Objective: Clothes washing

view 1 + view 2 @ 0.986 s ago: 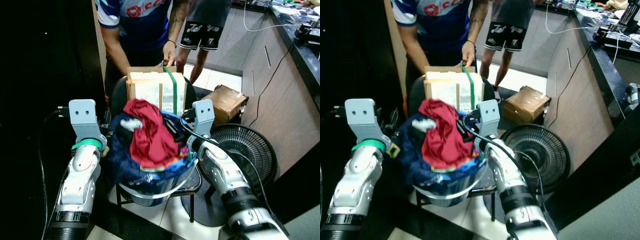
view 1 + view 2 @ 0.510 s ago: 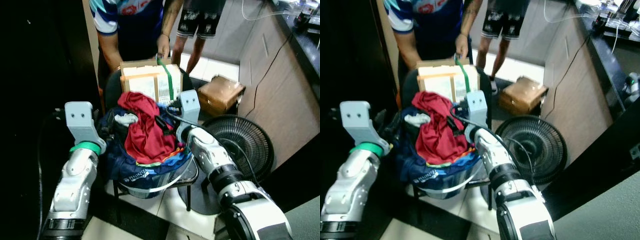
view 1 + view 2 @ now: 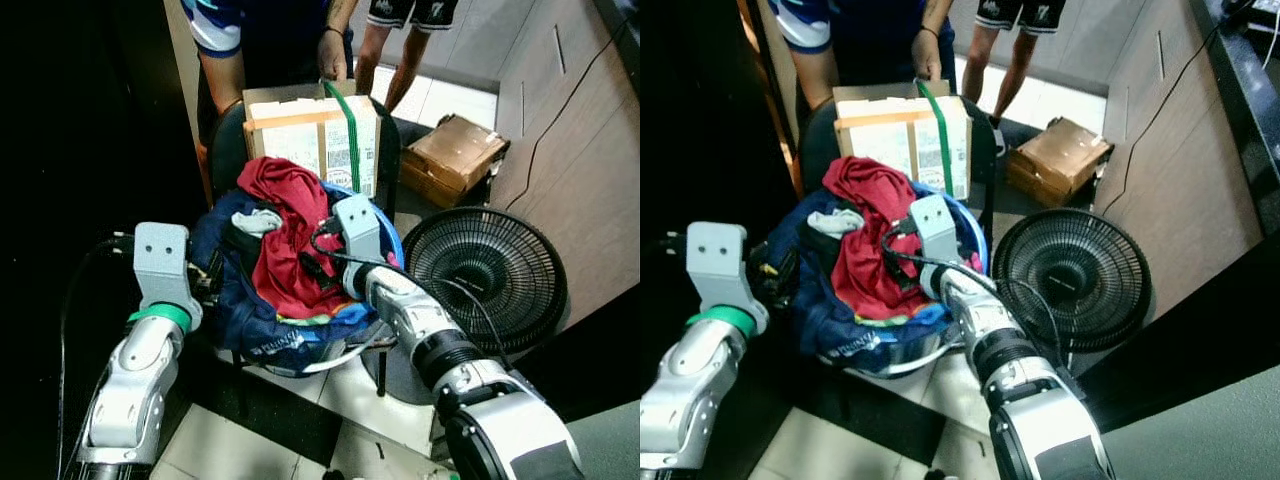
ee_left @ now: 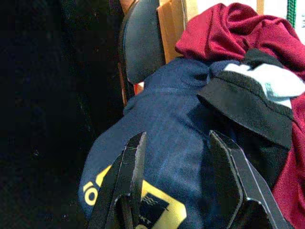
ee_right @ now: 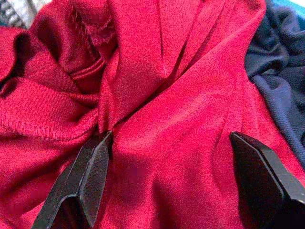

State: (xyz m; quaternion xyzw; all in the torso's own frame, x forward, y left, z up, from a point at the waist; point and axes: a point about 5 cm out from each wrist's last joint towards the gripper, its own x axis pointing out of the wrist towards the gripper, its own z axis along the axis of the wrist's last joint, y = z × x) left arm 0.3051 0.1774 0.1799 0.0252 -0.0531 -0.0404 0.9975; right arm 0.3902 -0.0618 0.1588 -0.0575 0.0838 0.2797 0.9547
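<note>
Clothes (image 3: pixel 290 262) heap in a basin (image 3: pixel 330 352) on a chair, with a strapped carton (image 3: pixel 315 130) and a person's hand (image 3: pixel 331 58) behind and a fan (image 3: pixel 485 275) beside; since a second ago the head camera has tilted further down. In the left wrist view, the left gripper (image 4: pixel 178 164) spreads open against the navy garment (image 4: pixel 162 157) at the pile's edge. In the right wrist view, the right gripper (image 5: pixel 174 162) gapes wide over the red shirt (image 5: pixel 157 95), the basin hidden beneath.

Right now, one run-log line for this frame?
phase: reaching into laundry | right pincer: open over red garment | left pincer: open at navy garment | basin: heaped | person's hand: on box
</note>
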